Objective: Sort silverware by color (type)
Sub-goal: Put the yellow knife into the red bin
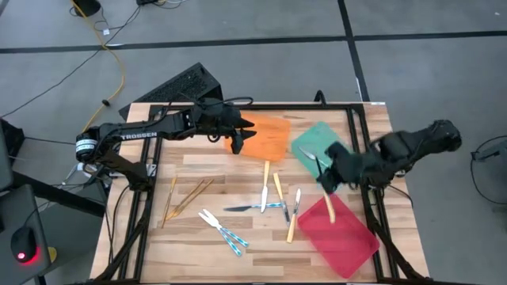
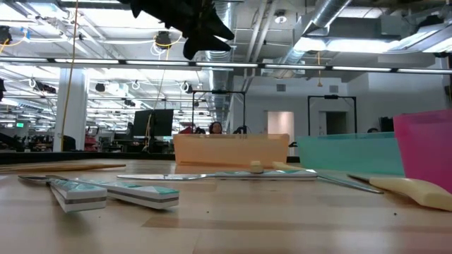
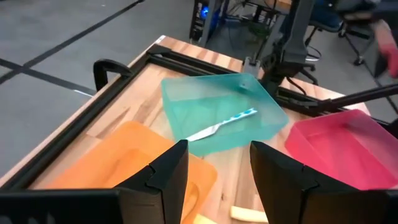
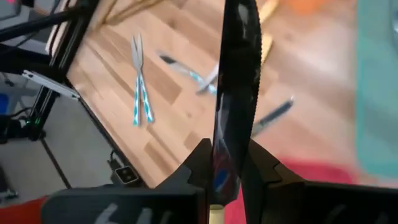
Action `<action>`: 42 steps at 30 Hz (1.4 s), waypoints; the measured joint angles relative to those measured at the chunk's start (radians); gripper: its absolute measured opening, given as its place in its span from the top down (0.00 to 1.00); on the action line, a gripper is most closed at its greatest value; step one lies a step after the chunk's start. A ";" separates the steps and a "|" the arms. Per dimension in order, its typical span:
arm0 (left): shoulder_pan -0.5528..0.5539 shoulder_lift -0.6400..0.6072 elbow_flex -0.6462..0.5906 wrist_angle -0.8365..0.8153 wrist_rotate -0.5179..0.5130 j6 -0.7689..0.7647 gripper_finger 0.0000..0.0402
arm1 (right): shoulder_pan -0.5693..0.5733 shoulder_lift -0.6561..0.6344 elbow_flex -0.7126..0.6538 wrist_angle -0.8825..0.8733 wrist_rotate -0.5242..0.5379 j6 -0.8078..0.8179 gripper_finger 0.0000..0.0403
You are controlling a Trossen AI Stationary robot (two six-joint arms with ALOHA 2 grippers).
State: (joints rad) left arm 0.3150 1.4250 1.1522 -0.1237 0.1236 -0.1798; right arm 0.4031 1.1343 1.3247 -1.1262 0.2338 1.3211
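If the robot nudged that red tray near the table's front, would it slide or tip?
The red tray would probably slide rather than tip: it lies flat and wide on the smooth wooden table. It looks like thin, translucent plastic, so it is likely light and may flex a little at its shallow walls. The yellow-handled utensil above it is held in the right gripper.

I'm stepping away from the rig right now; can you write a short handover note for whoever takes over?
Left gripper: open and empty, above the orange tray.
Right gripper: shut on a yellow-handled knife, between the green tray and the red tray.
Done: one blue-handled knife lies in the green tray.
Left: gold pieces, blue-handled forks and mixed utensils mid-table remain on the wood.
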 joint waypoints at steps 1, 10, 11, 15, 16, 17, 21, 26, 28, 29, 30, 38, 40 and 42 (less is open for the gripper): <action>0.006 0.000 0.000 -0.001 0.017 0.000 0.61 | 0.045 0.017 0.000 -0.003 0.021 0.064 0.86; 0.058 0.000 0.000 0.004 0.107 0.004 0.61 | 0.320 0.200 0.000 -0.099 0.050 0.582 0.86; 0.064 0.000 0.000 0.003 0.107 0.008 0.61 | 0.336 0.222 0.000 -0.111 0.044 0.623 0.86; 0.086 0.000 0.000 0.003 0.133 0.011 0.61 | 0.372 0.300 0.000 -0.153 -0.005 0.714 0.86; 0.092 0.000 0.000 0.003 0.148 0.011 0.61 | 0.377 0.320 0.000 -0.165 -0.026 0.725 0.86; 0.097 0.000 0.000 0.003 0.161 0.011 0.61 | 0.380 0.341 0.000 -0.176 -0.055 0.733 0.86; 0.108 0.000 0.000 0.003 0.188 0.014 0.61 | 0.384 0.421 -0.015 -0.194 -0.177 0.724 0.86; 0.112 0.000 0.000 0.001 0.188 0.018 0.61 | 0.380 0.474 -0.061 -0.125 -0.210 0.698 0.86; 0.112 0.000 0.000 0.001 0.188 0.018 0.61 | 0.378 0.477 -0.084 -0.084 -0.211 0.691 0.86; 0.112 0.000 0.000 0.001 0.188 0.018 0.61 | 0.376 0.476 -0.099 -0.068 -0.210 0.690 0.86; 0.112 0.000 0.000 0.001 0.188 0.018 0.61 | 0.371 0.475 -0.117 -0.052 -0.210 0.690 0.86; 0.112 0.000 0.000 0.000 0.190 0.005 0.61 | 0.361 0.448 -0.241 0.000 -0.220 0.686 0.86; 0.112 0.000 0.000 -0.002 0.190 0.003 0.61 | 0.359 0.446 -0.271 0.044 -0.237 0.671 0.86; 0.112 0.000 0.000 -0.001 0.190 0.002 0.61 | 0.362 0.447 -0.295 0.090 -0.251 0.656 0.86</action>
State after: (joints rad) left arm 0.4271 1.4250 1.1522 -0.1249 0.3137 -0.1776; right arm 0.7651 1.5810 1.0299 -1.0359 -0.0174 1.9771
